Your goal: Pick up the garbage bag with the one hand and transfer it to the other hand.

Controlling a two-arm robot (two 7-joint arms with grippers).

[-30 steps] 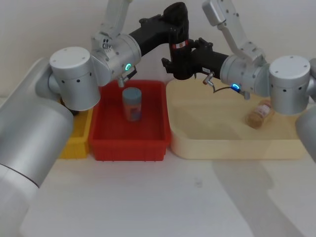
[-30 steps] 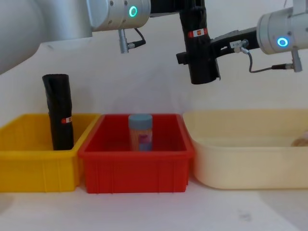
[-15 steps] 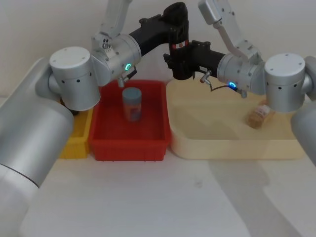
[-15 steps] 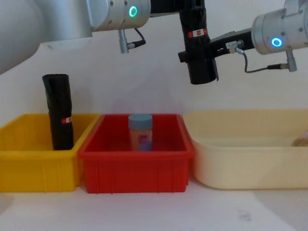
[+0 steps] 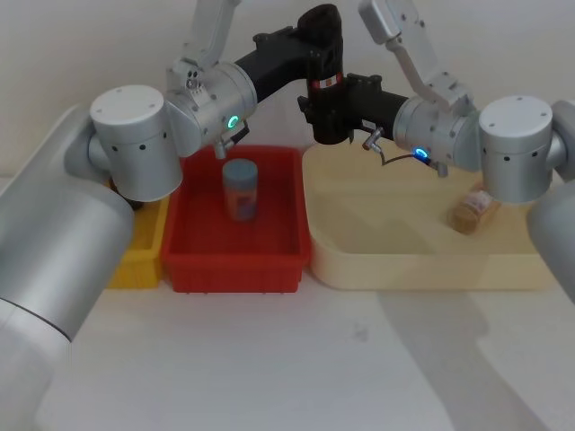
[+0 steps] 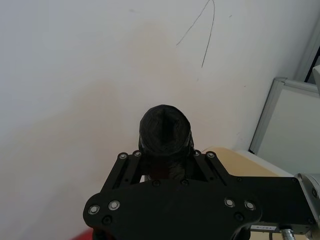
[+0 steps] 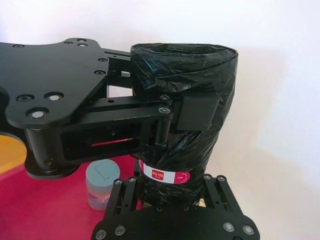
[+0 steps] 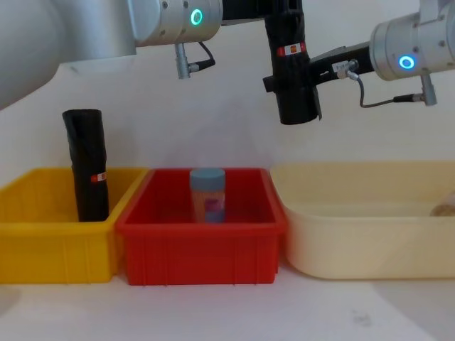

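Observation:
The garbage bag (image 5: pixel 325 54), a black roll with a red-and-white label band, hangs upright high above the gap between the red bin and the cream tray. My left gripper (image 5: pixel 314 40), on the teal-ringed arm, is shut on its upper part (image 7: pixel 190 80). My right gripper (image 5: pixel 337 103), on the blue-ringed arm, reaches in from the right. Its fingers (image 7: pixel 125 200) stand on either side of the roll just below the label, closed on it. In the chest view the bag (image 8: pixel 291 92) hangs between the left gripper (image 8: pixel 284 18) and the right gripper (image 8: pixel 302 71). The roll's top (image 6: pixel 165 125) shows above the left gripper.
A second black roll (image 8: pixel 87 163) stands in the yellow bin (image 8: pixel 43 249) at the left. The red bin (image 8: pixel 199 249) holds a blue-capped jar (image 8: pixel 207 195). The cream tray (image 5: pixel 422 260) at the right holds a small brown item (image 5: pixel 472 208).
My right gripper has closed on the lower part of the bag. The left gripper and the bag have stayed in place.

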